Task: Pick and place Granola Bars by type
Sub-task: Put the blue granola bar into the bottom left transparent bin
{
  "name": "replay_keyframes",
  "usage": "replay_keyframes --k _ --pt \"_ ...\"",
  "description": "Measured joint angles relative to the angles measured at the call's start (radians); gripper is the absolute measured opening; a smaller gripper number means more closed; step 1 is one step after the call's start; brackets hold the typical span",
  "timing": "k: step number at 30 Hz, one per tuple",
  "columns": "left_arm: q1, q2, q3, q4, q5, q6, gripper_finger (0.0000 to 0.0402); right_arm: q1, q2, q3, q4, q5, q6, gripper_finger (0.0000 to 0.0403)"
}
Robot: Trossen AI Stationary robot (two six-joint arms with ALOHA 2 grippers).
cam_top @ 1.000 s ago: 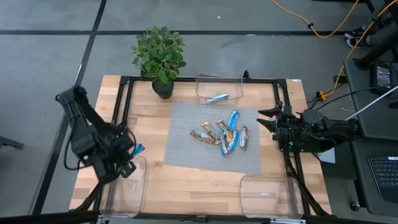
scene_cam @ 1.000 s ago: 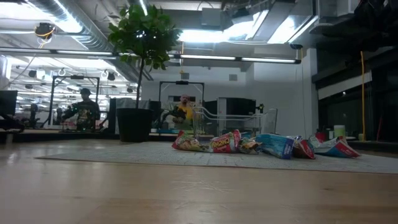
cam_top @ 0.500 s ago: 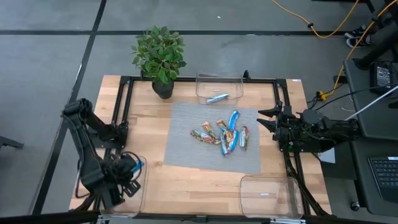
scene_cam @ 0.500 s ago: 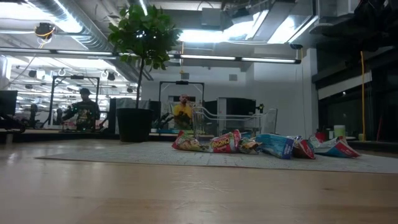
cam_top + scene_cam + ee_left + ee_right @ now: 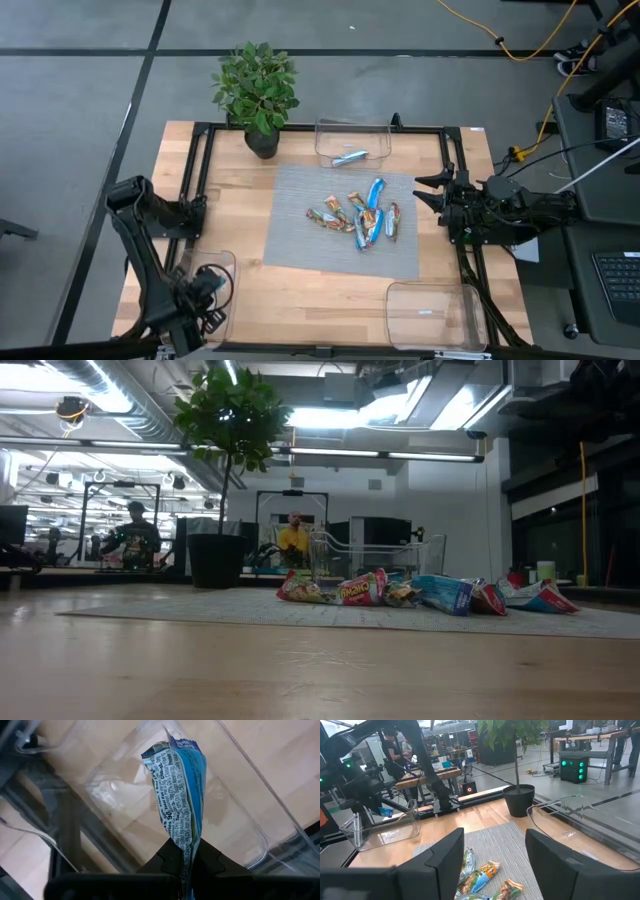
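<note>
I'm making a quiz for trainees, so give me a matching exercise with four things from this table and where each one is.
Things:
1. blue bar
2. silver bar
3. plant
4. right gripper

Places:
A. at the mat's right edge, fingers open
B. lying in the far bin
C. at the table's far left corner
D. pinched in the left gripper's fingers over the near left bin

Pairs: 1-D, 2-B, 3-C, 4-A
</note>
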Motion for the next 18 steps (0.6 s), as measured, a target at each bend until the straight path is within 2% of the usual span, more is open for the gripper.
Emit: replay_keyframes --k 8,18 --pt "-0.005 0.066 0.0 0.021 0.005 -0.001 0.0015 0.0 0.0 0.0 0.0 0.0 0.003 0.0213" --pt "-0.02 0.175 -0.001 0.075 0.084 -0.03 0.0015 0.0 0.0 0.0 0.0 0.0 0.004 0.0213"
